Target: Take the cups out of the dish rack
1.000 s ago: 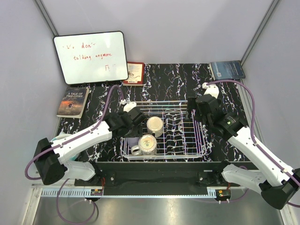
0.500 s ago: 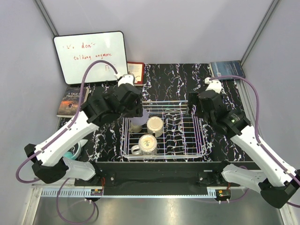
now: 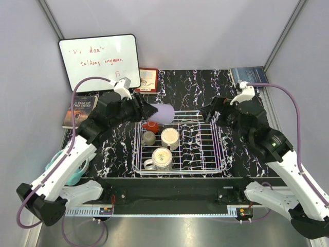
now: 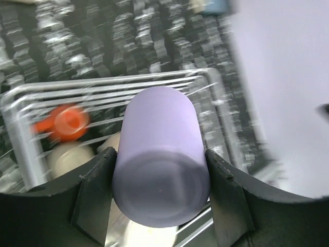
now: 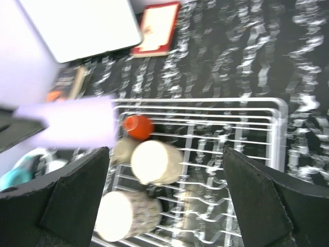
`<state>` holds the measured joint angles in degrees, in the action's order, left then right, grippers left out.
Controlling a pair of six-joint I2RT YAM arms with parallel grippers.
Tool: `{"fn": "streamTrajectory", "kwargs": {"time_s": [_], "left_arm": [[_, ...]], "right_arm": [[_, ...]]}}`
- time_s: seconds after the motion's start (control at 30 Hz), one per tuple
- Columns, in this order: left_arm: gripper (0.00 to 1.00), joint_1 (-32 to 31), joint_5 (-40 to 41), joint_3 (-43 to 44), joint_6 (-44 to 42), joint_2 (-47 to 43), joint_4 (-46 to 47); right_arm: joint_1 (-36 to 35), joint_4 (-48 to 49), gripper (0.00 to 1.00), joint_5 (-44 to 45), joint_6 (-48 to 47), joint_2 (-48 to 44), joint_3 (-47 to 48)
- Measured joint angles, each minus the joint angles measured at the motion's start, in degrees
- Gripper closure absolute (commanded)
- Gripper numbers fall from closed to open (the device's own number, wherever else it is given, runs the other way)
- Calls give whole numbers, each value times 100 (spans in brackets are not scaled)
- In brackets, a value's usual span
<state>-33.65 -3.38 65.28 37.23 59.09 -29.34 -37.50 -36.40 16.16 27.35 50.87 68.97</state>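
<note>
Lavender tumbler (image 3: 163,113) pinched sideways in left gripper (image 4: 160,164), held above dish rack (image 3: 221,154) at far-left corner, clear of prongs; right gripper (image 3: 208,116) spread wide, empty, near far-right rim

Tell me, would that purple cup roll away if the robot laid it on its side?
Probably yes: the purple cup looks round and smooth, with no handle showing, so it could roll. It seems stiff, since it is not dented where the left gripper squeezes it. Its smooth wall might be slippery.
</note>
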Motion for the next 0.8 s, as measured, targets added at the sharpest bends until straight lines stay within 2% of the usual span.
{"fn": "streamTrajectory", "kwargs": {"time_s": [0.17,0.33,0.4,0.63,0.73,0.8], "left_arm": [[100,269,-1392,-240,376,435,1637],[100,352,-2524,-577,1073,898,3449],[100,409,-2826,-809,1397,1019,4054],[100,505,-3434,-1054,2111,1447,5243],[100,505,-3707,-1058,2380,1600,5698],[100,505,-3880,-1060,2579,1707,6050]], "right_arm": [[0,240,0,-730,219,310,33],[0,420,6,-1154,450,455,-33],[0,538,6,-1252,505,452,-33],[0,776,7,-1432,601,468,-33],[0,896,11,-1515,605,511,-33],[0,988,17,-1591,610,546,-44]]}}
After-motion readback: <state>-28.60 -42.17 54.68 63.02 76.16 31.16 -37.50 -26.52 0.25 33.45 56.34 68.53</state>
